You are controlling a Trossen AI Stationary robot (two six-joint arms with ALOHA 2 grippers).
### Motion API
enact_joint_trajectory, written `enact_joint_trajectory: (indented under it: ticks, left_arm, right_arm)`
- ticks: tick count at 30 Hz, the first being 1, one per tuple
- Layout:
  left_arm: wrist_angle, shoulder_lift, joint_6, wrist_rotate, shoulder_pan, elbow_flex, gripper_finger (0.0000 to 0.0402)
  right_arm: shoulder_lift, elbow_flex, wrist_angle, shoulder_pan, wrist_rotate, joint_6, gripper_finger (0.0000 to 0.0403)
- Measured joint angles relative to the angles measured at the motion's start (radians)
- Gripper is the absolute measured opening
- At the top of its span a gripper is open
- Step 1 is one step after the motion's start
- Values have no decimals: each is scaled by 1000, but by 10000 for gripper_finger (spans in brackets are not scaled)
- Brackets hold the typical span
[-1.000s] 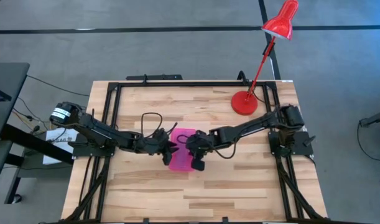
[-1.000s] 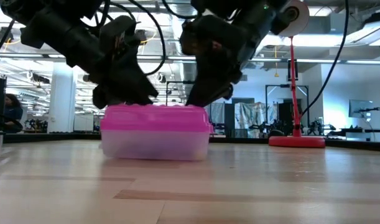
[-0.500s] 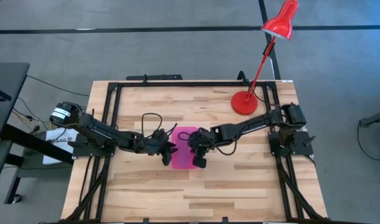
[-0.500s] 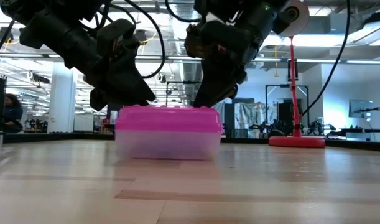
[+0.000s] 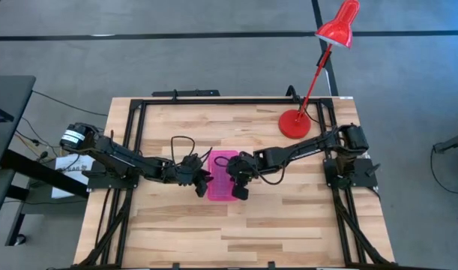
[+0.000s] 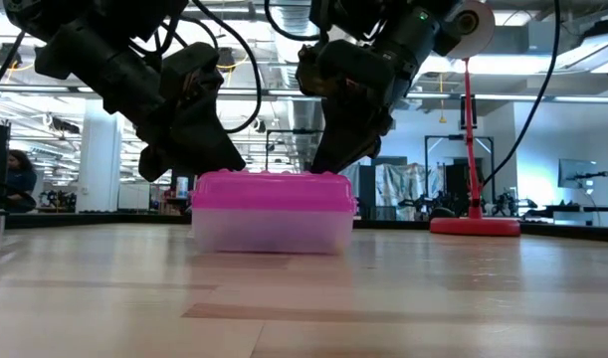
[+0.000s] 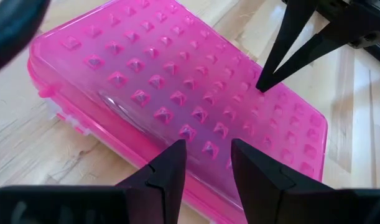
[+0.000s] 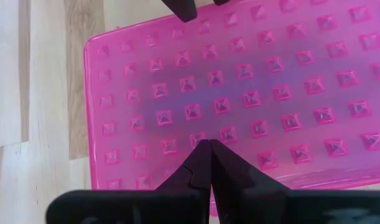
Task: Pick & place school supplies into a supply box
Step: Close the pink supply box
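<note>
The supply box (image 5: 222, 177) sits flat on its clear base mid-table with its pink studded lid (image 7: 177, 81) closed; it also shows in the low view (image 6: 274, 214) and the right wrist view (image 8: 239, 93). My left gripper (image 7: 208, 149) is open and hovers over the lid's left end (image 6: 209, 167). My right gripper (image 8: 209, 146) is shut, with its tips down on the lid nearer the right end (image 6: 318, 167). No pens, pencils or scissors show on the table. The frosted base does not show what is inside the box. My left gripper stands just over the lid's left edge; whether it touches the lid I cannot tell. My right gripper presses its shut fingertips (image 7: 262, 86) down on the lid's studded top (image 8: 209, 134), coming slanting from above and from the table's right. The box stays flat on the table.
A red desk lamp stands on its round base (image 5: 294, 124) at the far right of the table (image 6: 473, 226), its stem leaning out beyond the far edge. Black frame rails (image 5: 131, 150) run along the table's left, right and far sides. Bare wood (image 5: 229, 232) lies toward the near edge.
The closed box has slid a short way toward the table's right under my right gripper's tips, staying flat. My right gripper has moved right with it. My left gripper has kept its place, so it now sits nearer the lid's left edge.
</note>
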Motion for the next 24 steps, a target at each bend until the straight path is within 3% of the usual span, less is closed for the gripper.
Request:
enact_joint_trajectory:
  ticks: [24]
  left_arm:
    - [-11, 3, -1, 0, 0, -3, 125]
  right_arm:
    - [-1, 0, -35, 0, 0, 11, 0]
